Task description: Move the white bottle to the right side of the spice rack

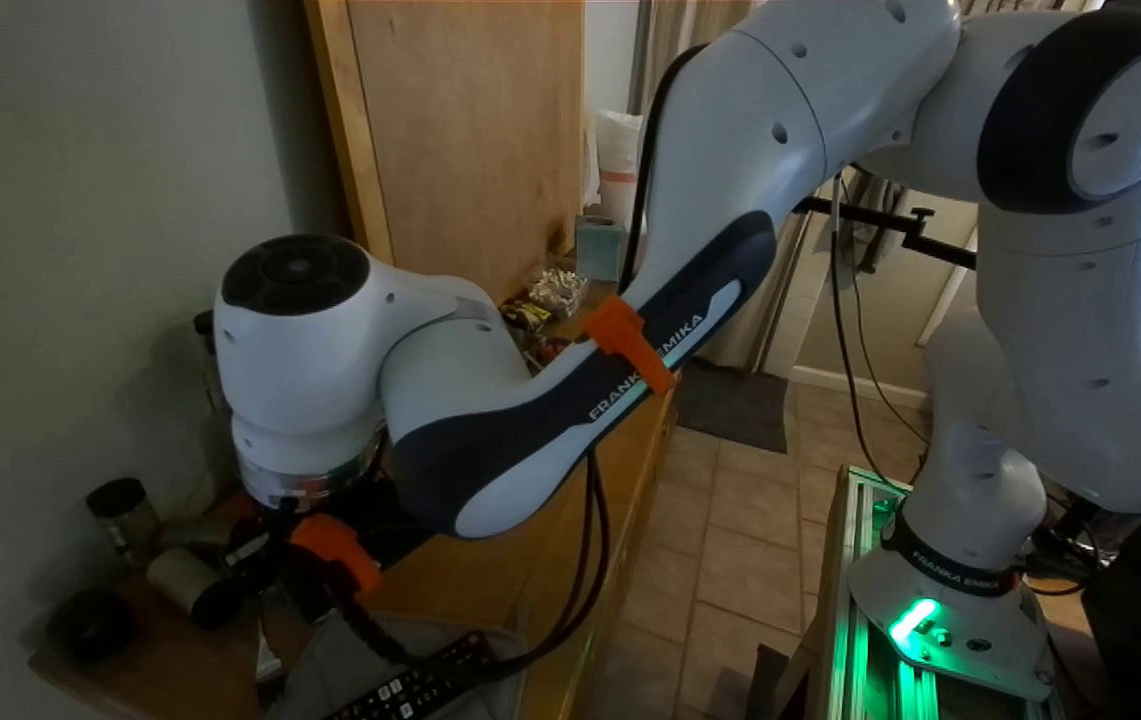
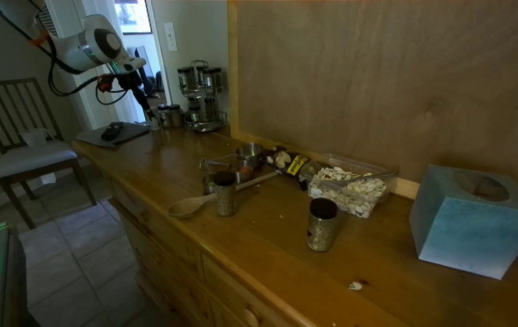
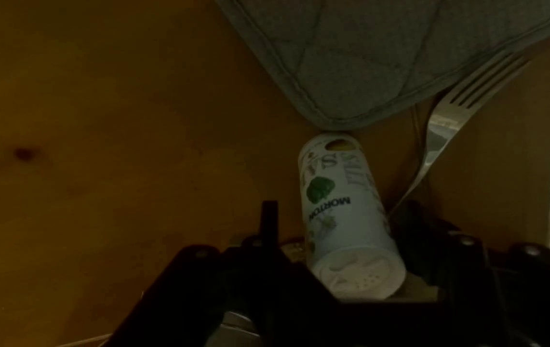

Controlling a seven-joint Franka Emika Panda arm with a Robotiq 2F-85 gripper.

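The gripper (image 3: 340,212) is unclenched, jaws apart around the bottle (image 3: 344,207), with a gap along one flank. The bottle stands by a corner of the mat (image 3: 371,62), a fork (image 3: 441,129) between it and an edge of the dresser (image 3: 125,144). The rack (image 2: 201,93) stands near the back edge.

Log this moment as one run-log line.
black gripper: jaws open | white cylindrical Morton-printed bottle: between jaws, not clamped | round metal wire spice rack: untouched

The white bottle (image 3: 344,217) reads “MORTON”, the arm (image 1: 715,250) (letters partly covered) and its base (image 1: 975,602) “FRANKA EMIKA”.
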